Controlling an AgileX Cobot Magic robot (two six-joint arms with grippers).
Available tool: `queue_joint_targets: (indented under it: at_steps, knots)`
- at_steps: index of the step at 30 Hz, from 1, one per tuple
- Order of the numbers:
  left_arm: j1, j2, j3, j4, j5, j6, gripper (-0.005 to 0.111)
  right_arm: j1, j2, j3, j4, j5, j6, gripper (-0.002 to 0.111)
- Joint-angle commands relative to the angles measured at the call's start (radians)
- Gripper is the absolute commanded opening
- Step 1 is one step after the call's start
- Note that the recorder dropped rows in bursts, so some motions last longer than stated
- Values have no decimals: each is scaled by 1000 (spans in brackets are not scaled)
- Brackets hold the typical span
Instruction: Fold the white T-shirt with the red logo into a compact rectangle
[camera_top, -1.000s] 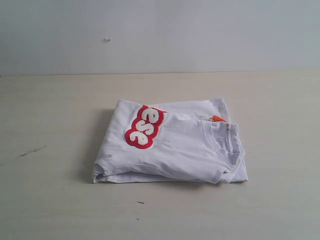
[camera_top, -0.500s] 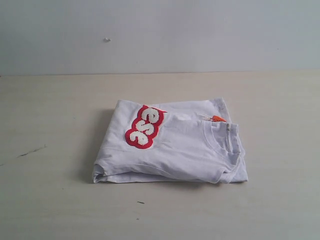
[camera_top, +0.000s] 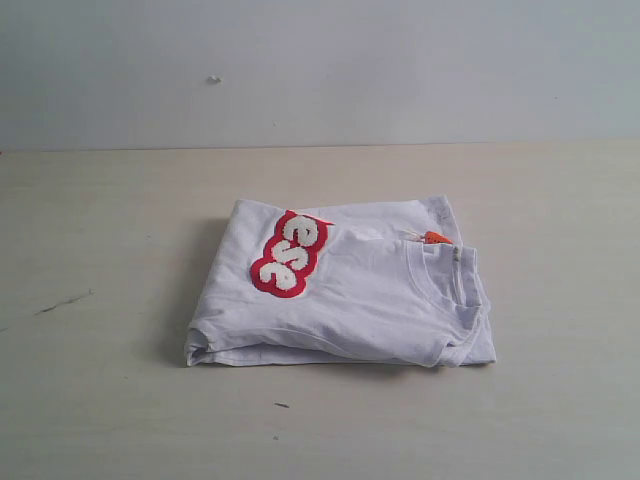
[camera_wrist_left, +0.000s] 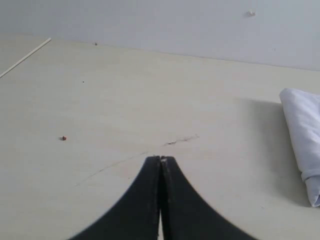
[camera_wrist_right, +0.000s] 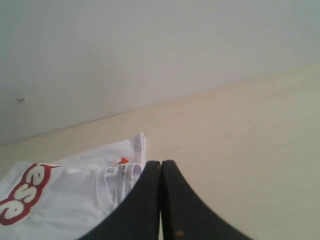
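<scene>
The white T-shirt (camera_top: 340, 295) lies in the middle of the table (camera_top: 100, 400), already folded into a compact, slightly skewed rectangle, with the red logo (camera_top: 290, 253) on top near one end and the collar (camera_top: 455, 290) and small orange tag (camera_top: 435, 237) at the other. The folding looks done, so I would do no more than press lightly on the puffy layered front edge, coming straight down so the soft cotton does not drag or spring open. The logo is a raised, fuzzy patch and the collar is ribbed. The left gripper (camera_wrist_left: 161, 159) and right gripper (camera_wrist_right: 161, 162) both have their jaws pressed together on nothing, clear of the cloth.
</scene>
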Motion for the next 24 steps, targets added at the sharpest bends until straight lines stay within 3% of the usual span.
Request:
queue_joint_targets:
  at_steps: [1,10,18,24]
  knots:
    - [3,-6,0,-4,-5,-3,0,-5,-4,4,75,8,1,0]
    - [3,-6,0,-4,-5,-3,0,-5,-4,4,-15,8,-18,0]
    - [3,-6,0,-4,-5,-3,0,-5,-4,4,-15,8,-378,0]
    - [3,-6,0,-4,-5,-3,0,-5,-4,4,-23,37,-419,0]
